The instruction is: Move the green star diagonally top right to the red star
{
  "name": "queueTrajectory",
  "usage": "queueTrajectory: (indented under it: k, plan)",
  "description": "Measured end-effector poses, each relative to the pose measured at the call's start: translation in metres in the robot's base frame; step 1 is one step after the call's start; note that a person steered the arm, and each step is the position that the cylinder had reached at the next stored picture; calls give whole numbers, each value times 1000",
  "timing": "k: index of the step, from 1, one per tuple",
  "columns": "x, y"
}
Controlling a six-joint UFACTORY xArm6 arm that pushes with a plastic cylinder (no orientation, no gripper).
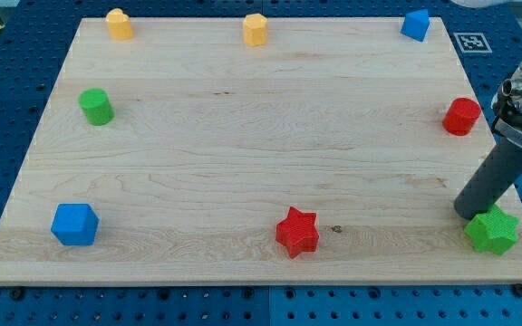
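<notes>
The green star (pixel 493 231) lies near the board's bottom right corner. The red star (pixel 297 232) lies near the bottom edge, a little right of the middle, far to the left of the green star. My tip (pixel 467 214) rests on the board just at the green star's upper left side, touching or nearly touching it. The rod slants up to the view's right edge.
A red cylinder (pixel 461 117) at the right edge, a blue block (pixel 415 24) at top right, an orange block (pixel 256 29) at top middle, a yellow block (pixel 119 24) at top left, a green cylinder (pixel 96 107) at left, a blue cube (pixel 74 225) at bottom left. The wooden board (pixel 243 136) lies on a blue perforated table.
</notes>
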State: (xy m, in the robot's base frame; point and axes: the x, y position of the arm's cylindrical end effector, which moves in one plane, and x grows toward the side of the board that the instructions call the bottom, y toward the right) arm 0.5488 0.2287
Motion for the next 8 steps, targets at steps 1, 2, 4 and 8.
queueTrajectory:
  k: [1, 2, 4, 8]
  plan:
    - [-20, -12]
    - [-42, 15]
    - [-34, 62]
    - [50, 62]
